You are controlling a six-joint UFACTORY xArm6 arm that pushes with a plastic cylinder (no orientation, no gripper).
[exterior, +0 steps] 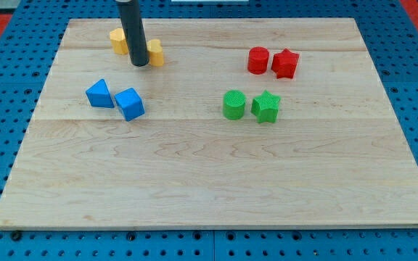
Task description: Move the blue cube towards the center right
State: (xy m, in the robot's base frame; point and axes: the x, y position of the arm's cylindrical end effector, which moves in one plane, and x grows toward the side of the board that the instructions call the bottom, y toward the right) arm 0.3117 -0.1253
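Left of the frame's middle sits the blue cube [129, 104], small, light, hard. Push its left face. End effector: bare rod, tip [140, 64] above it, touching nothing blue.

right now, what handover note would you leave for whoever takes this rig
My tip is at the view's top left, between the two yellow blocks, above and apart from the blue cube.
The blue cube sits left of centre, beside the blue triangular block.
Done: nothing; the cube is not yet pushed.
Left: get the tip to the cube's left and push it rightward; the green cylinder and green star lie along that line.
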